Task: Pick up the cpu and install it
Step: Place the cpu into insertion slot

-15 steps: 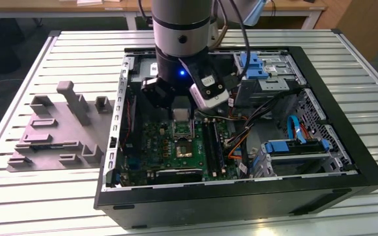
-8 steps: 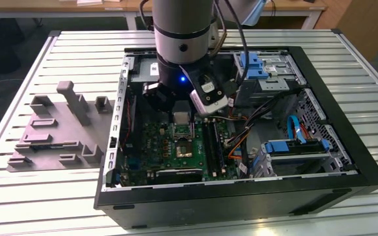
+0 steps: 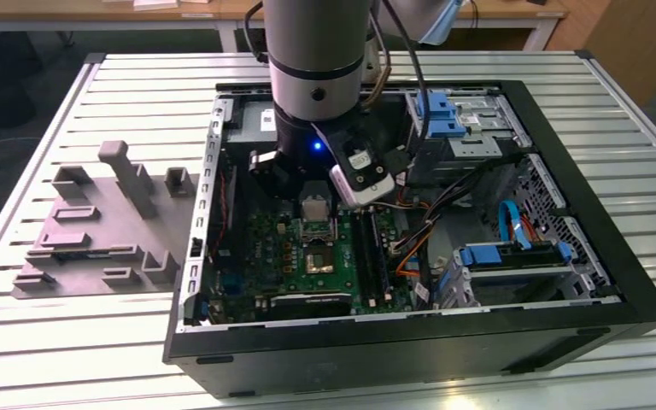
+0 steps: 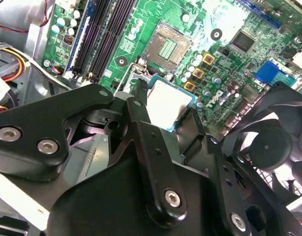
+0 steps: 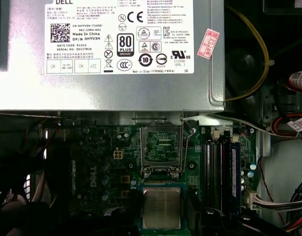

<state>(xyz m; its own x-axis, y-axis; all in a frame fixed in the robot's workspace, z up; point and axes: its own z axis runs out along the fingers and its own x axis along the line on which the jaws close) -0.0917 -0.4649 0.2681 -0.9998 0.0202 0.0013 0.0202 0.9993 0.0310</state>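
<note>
White slatted table [image 3: 78, 342], open black PC case [image 3: 419, 350]. Black gripper [image 4: 164, 107] pinching the small silvery-grey square cpu [image 4: 168, 101] by two edges, above the green motherboard [image 4: 151, 14], just beside the open metal-framed socket [image 4: 165, 46].

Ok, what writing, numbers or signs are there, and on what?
On the white label of the large grey metal box: rows of print, a square code, certification marks.
On the small pink sticker: digits.
On the green motherboard: white lettering.
On the silvery square cpu: nothing legible.
Print not quoted.
</note>
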